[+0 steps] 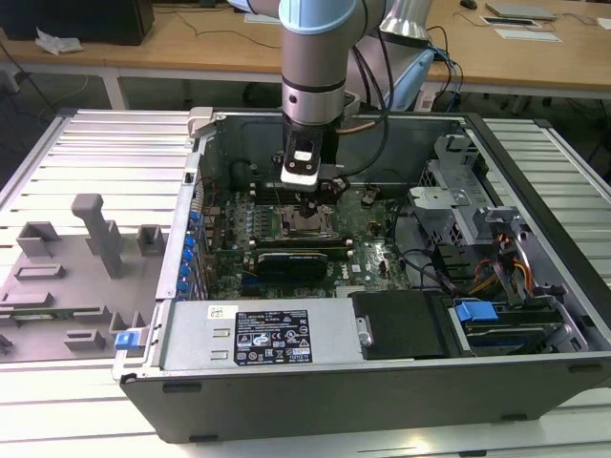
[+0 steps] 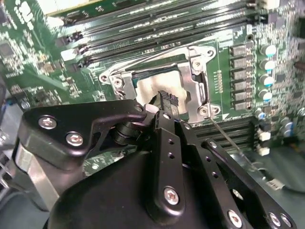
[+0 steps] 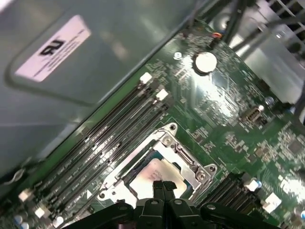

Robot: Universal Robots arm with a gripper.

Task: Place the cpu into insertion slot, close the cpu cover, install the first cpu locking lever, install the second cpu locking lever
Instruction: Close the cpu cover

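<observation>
A slatted metal table (image 1: pixel 86 143) carries an open computer case (image 1: pixel 382 382) lying on its side. In the exterior view a grey plastic fixture (image 1: pixel 95 234) sits at the case's 9 o'clock, and wooden desks (image 1: pixel 191 43) run across the room at 12 o'clock. Inside the case a green motherboard (image 1: pixel 368 239) fills the middle, with a silver power supply (image 1: pixel 258 334) at 6 o'clock along the near wall and a black graphics card (image 1: pixel 301 258) just beyond it. The arm (image 1: pixel 318 57) comes straight down from 12 o'clock, its wrist vertical, and the gripper (image 1: pixel 307 205) points down over the middle of the board. The cpu (image 3: pixel 152 174) is seated in the insertion slot (image 2: pixel 147 73), its pale metal top facing up, beside the long memory slots (image 3: pixel 119 129). The cpu cover (image 3: pixel 190 164) appears to lie flat, framing the chip. In the first wrist view the fingertips (image 3: pixel 158 187) are pressed together with nothing between them, directly over the chip's top. Whether they touch it cannot be told.
</observation>
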